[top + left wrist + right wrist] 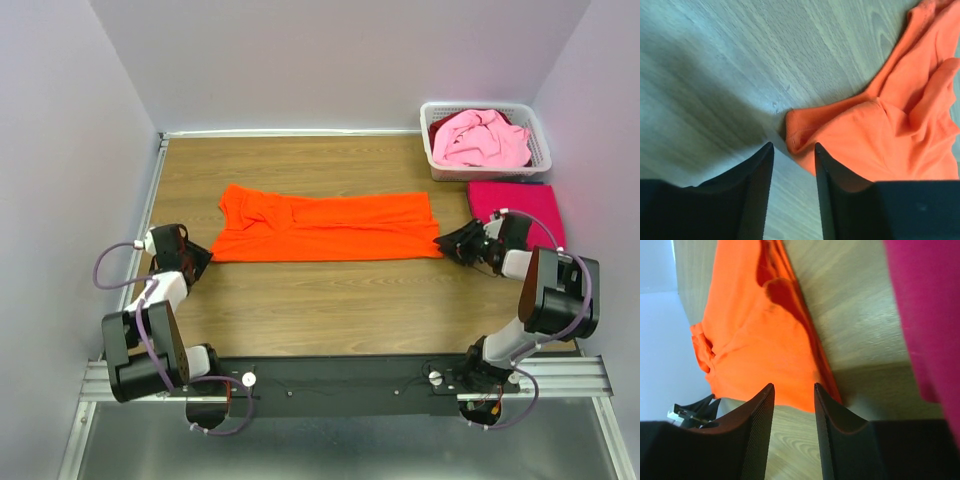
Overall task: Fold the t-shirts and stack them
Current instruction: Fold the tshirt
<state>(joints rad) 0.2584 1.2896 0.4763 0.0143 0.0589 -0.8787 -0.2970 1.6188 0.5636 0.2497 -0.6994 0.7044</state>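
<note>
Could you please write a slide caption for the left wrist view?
Open left gripper poised at a corner of the orange t-shirt on the wooden table.

Half-seen cloth around the orange t-shirt point(330, 228)
Right of the orange t-shirt, the magenta-red t-shirt point(522, 196) is partly covered by the right arm point(555, 290). Farther back on that side, a dark red cloth point(437, 127) in the white basket point(490, 172) lies mostly hidden under the pale pink t-shirt point(480, 140).

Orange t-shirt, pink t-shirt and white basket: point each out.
orange t-shirt point(330, 228), top external view, middle of its body.
pink t-shirt point(480, 140), top external view, bunched middle.
white basket point(490, 172), top external view, front wall.
</note>
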